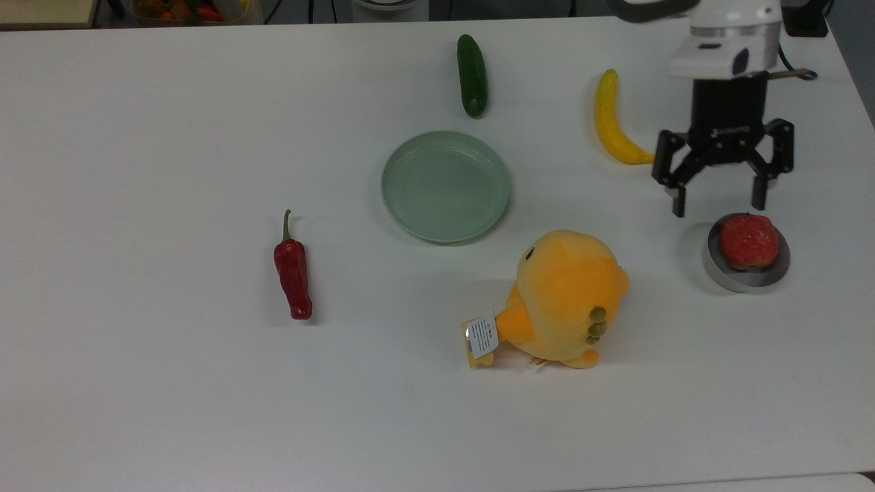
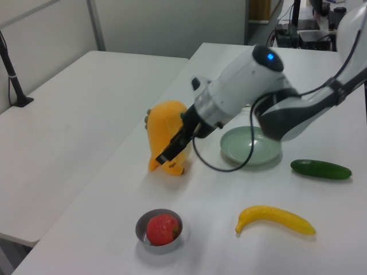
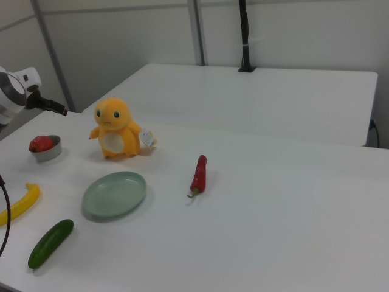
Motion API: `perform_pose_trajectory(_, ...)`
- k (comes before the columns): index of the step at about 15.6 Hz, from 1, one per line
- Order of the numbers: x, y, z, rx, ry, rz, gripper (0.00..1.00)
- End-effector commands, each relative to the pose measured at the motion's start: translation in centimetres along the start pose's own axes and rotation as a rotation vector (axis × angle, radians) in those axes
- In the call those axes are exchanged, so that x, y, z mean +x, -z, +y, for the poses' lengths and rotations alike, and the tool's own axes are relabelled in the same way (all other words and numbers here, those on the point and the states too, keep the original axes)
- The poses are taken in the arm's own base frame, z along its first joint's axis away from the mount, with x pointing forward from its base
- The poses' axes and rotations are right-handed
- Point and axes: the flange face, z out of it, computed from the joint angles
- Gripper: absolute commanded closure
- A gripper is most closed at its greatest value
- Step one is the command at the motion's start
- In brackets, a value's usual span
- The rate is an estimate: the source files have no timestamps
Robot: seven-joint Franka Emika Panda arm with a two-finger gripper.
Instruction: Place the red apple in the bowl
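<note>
The red apple [image 1: 749, 241] lies inside the small grey bowl [image 1: 744, 284] at the top view's right. It also shows in the left view as the apple [image 2: 162, 228] in the bowl [image 2: 141, 231], and in the right view as the apple [image 3: 40, 143] in the bowl [image 3: 48, 154]. My gripper [image 1: 718, 205] hangs open above the table, up and to the left of the bowl in the top view, holding nothing. In the left view the gripper [image 2: 170, 153] is high above the table, in front of the plush toy.
A yellow plush toy [image 1: 564, 297] stands left of the bowl in the top view. A pale green plate [image 1: 446, 186] sits mid-table, with a cucumber [image 1: 472, 75] and a banana [image 1: 614, 123] behind it. A red chili pepper [image 1: 292, 273] lies far left.
</note>
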Motion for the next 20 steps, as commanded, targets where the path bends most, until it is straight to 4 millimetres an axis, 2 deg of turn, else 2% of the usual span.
perform_pose_trajectory(1, -2.9, 2.0, 3.6, -0.074, 0.039, -0.084, 0.00)
perform_pose_trajectory(7, -5.9, 5.6, 7.0, -0.136, 0.059, -0.263, 0.00)
perform_pose_trajectory(10, -5.7, 7.6, 9.8, -0.152, 0.111, -0.448, 0.00)
perform_pose_trajectory(13, -4.0, 9.5, 14.5, -0.111, 0.138, -0.577, 0.00)
perform_pose_trajectory(14, -2.9, 10.2, 16.7, -0.099, 0.096, -0.586, 0.00)
perform_pose_trajectory(16, -2.7, 10.8, 20.4, -0.097, 0.049, -0.622, 0.00)
perform_pose_trajectory(18, -1.4, 11.3, 24.0, -0.116, -0.014, -0.613, 0.00)
perform_pose_trajectory(19, -1.2, 11.7, 25.6, -0.129, -0.043, -0.635, 0.00)
perform_pose_trajectory(20, -1.2, 11.9, 26.2, -0.140, -0.054, -0.652, 0.00)
